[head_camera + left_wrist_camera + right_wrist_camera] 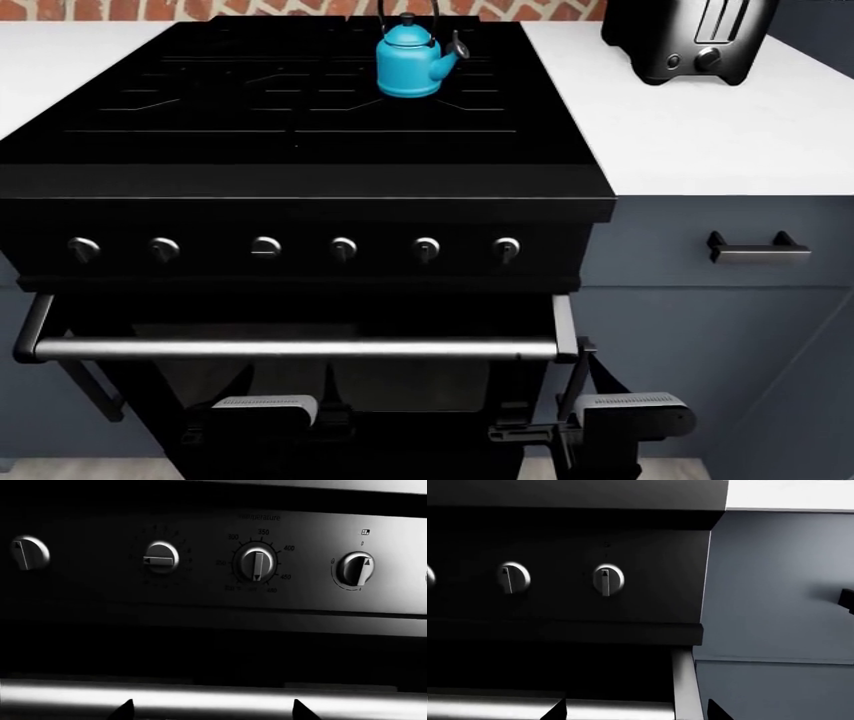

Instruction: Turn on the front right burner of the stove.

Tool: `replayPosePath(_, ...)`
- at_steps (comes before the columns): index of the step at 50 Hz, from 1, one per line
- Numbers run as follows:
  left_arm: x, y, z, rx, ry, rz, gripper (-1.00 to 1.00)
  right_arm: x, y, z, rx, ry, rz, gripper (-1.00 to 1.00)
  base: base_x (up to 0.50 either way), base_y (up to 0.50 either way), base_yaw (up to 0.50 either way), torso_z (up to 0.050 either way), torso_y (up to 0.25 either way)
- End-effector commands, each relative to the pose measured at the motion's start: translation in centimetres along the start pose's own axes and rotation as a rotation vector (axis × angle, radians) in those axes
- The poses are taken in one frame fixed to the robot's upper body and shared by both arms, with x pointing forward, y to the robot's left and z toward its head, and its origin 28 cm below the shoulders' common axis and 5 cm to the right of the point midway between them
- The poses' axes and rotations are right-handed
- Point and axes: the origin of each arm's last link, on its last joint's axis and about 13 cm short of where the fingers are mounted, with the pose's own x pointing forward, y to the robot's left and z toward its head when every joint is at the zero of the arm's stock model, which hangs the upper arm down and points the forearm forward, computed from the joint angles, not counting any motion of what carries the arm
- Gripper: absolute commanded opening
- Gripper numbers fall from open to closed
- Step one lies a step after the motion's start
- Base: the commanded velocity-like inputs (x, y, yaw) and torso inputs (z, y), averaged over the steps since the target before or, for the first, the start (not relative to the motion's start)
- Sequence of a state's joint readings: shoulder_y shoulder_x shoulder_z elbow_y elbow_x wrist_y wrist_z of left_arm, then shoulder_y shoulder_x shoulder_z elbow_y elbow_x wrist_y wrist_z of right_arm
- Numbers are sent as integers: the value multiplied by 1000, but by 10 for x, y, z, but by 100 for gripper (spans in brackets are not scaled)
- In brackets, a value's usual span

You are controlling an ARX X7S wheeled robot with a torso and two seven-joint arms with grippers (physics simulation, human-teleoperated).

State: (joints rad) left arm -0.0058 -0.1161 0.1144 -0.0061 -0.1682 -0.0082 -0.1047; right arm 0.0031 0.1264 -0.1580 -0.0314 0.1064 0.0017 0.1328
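The matte black stove [307, 195] fills the head view, with six round silvery knobs in a row from the leftmost [83, 249] to the rightmost knob [506, 248]. Its front right burner [407, 120] lies under black grates. The steel oven-door bar [294, 349] runs below the knobs. My left gripper [267, 412] and right gripper [625, 414] hang low in front of the oven door, below the bar. The left gripper [213, 712] is open and faces knobs such as the temperature knob [257, 564]. The right gripper [637, 711] is open, below the rightmost knob [608, 579].
A teal kettle [411, 60] stands on the grates at the back right. A black-and-chrome toaster [687, 38] sits on the white counter [721, 130]. Right of the stove is a grey-blue cabinet with a dark drawer handle [758, 250].
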Motion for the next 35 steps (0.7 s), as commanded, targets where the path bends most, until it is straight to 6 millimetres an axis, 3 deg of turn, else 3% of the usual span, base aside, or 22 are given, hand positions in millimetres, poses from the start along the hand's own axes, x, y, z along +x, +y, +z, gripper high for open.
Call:
replayPosePath(1, 0, 0, 0, -4, -3, 2, 100, 0, 0, 0, -5, 1, 5, 100, 180, 0, 0, 0, 0)
replayPosePath(19, -1, 1, 0, -7, -5, 5, 100, 0, 0, 5, 16, 6, -26, 100, 57, 0, 0, 0, 0)
replayPosePath(28, 0, 0, 1, -7, -4, 7, 100, 11, 7, 47, -7, 1, -23, 100, 0, 0, 0, 0, 0)
replayPosePath(35, 0, 1, 1, -8, -1, 7, 100, 27, 10, 62, -13, 33, -23, 100, 0, 0, 0, 0, 0)
